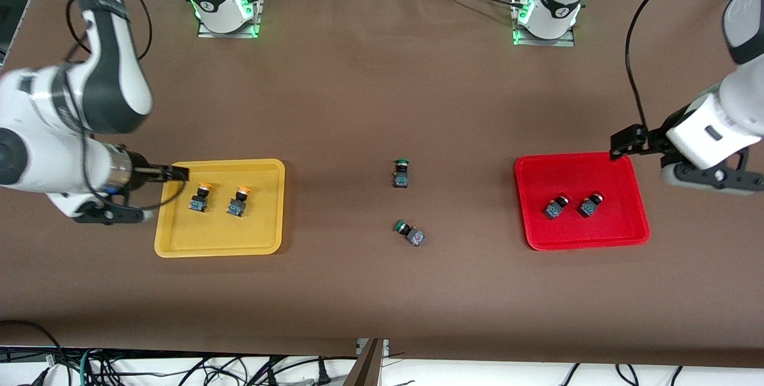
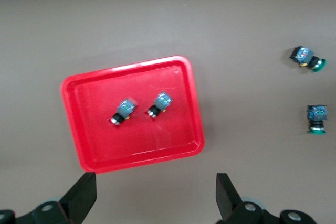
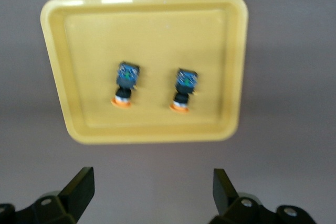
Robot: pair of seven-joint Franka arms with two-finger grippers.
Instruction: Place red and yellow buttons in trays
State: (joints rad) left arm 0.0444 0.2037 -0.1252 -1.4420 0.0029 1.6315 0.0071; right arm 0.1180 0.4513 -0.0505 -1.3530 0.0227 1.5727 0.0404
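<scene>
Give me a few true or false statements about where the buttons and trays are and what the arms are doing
1. Two orange-capped push-button switches lie in the yellow plastic tray. True.
2. The red plastic tray is empty. False: two dark-bodied switches lie in it.
3. Two green-capped switches sit on the brown table between the trays. True.
4. The right end effector grips a switch. False: open, holding nothing.
5. The left end effector is open. True.
</scene>
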